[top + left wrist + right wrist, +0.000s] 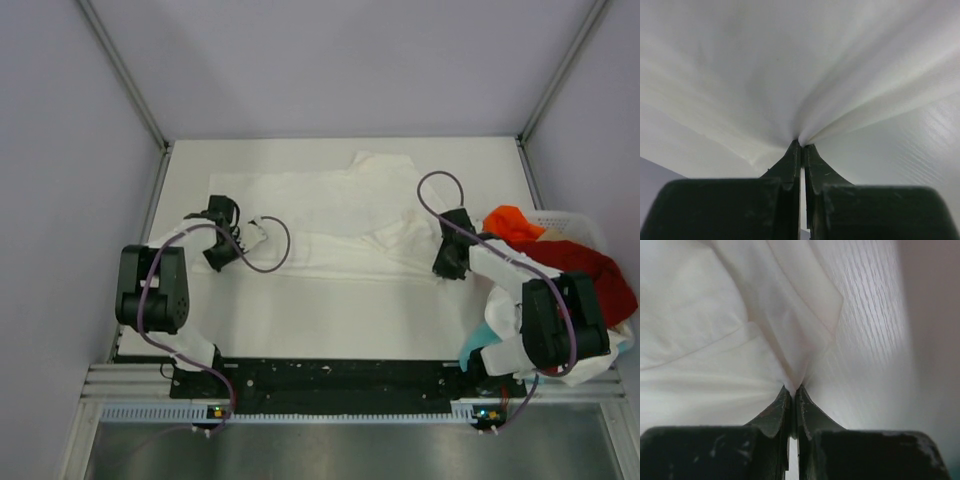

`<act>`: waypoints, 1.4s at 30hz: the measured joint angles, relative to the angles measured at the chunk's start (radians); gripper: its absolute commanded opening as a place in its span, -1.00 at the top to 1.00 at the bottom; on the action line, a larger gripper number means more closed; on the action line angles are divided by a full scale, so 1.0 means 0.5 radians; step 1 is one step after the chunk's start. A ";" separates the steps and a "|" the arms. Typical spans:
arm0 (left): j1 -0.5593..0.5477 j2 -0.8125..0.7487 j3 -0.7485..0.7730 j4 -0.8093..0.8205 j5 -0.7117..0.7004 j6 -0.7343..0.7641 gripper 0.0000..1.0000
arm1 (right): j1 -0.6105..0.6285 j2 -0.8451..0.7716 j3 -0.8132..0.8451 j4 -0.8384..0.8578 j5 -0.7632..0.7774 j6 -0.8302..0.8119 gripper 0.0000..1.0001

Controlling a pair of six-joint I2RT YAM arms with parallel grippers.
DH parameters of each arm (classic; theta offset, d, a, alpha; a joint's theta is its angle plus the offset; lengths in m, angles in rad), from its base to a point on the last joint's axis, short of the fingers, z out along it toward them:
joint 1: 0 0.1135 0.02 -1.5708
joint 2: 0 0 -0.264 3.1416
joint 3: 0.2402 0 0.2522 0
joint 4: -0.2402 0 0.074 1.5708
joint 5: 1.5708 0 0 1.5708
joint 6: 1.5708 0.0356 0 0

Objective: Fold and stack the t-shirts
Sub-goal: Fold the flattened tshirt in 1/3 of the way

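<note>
A white t-shirt (330,215) lies spread across the far half of the white table, plain side up. My left gripper (252,237) is shut on its left edge; in the left wrist view the cloth (790,75) fans out from the pinched fingertips (801,144). My right gripper (447,268) is shut on the shirt's right side; the right wrist view shows a folded flap (795,325) pinched at the tips (792,388). More tees sit in the basket: orange (512,222), red (590,268) and teal (480,338).
A white lattice basket (570,222) stands at the table's right edge beside my right arm. Purple cables loop over both wrists. Grey walls enclose the table on three sides. The metal rail with the arm bases (340,380) runs along the near edge.
</note>
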 measured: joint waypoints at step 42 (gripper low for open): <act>-1.560 0.759 1.245 -0.099 1.315 -0.198 0.14 | 0.005 -0.394 -0.397 0.127 -0.475 0.320 1.00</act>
